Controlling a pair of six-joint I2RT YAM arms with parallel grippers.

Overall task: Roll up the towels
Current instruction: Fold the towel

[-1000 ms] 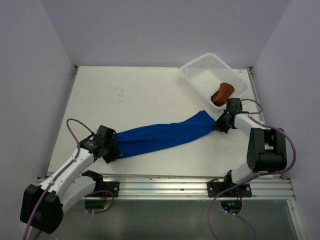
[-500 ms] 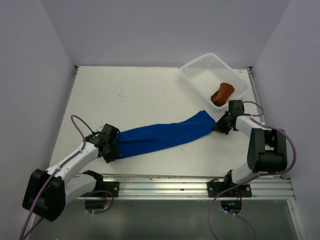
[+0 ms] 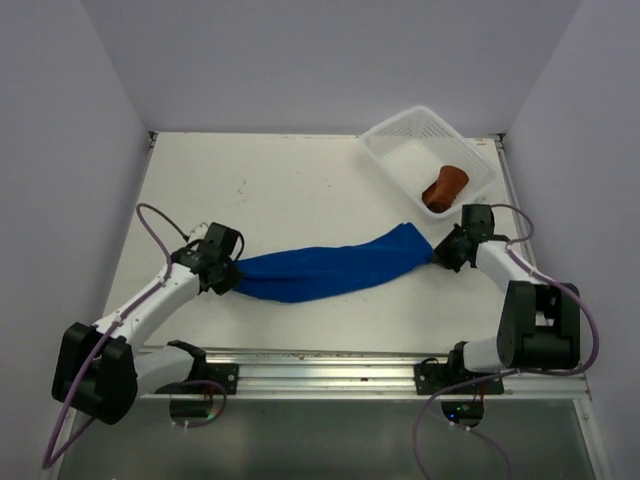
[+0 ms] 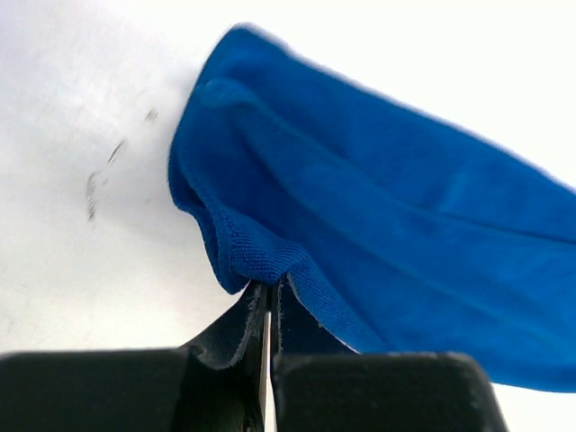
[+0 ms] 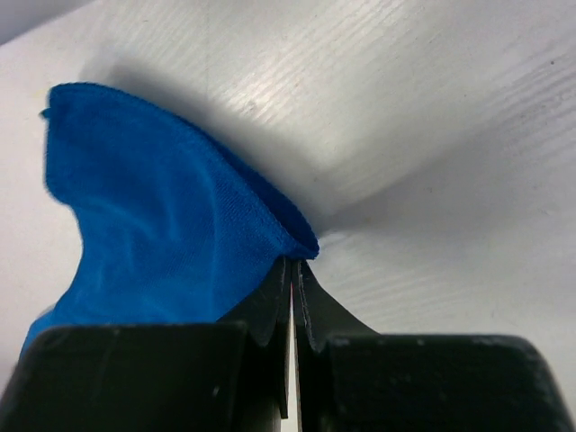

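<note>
White table (image 3: 280, 190), walled on three sides. The blue towel (image 3: 320, 270) lay across it as one long band, running from near-left up toward far-right, gathered lengthwise into soft folds. A white mesh basket (image 3: 392, 124) sat in the far right corner, set at an angle to the table edges. The brown towel (image 3: 444, 186) lay rolled inside it, toward its near end. My left fingers (image 3: 233, 277) were pressed together on the blue towel's left end. The wrist view showed a bit of hem caught between them, cloth humped just ahead. My right fingers (image 3: 438, 252) were closed too, pinching the towel's right corner, just on the near side of the basket.
</note>
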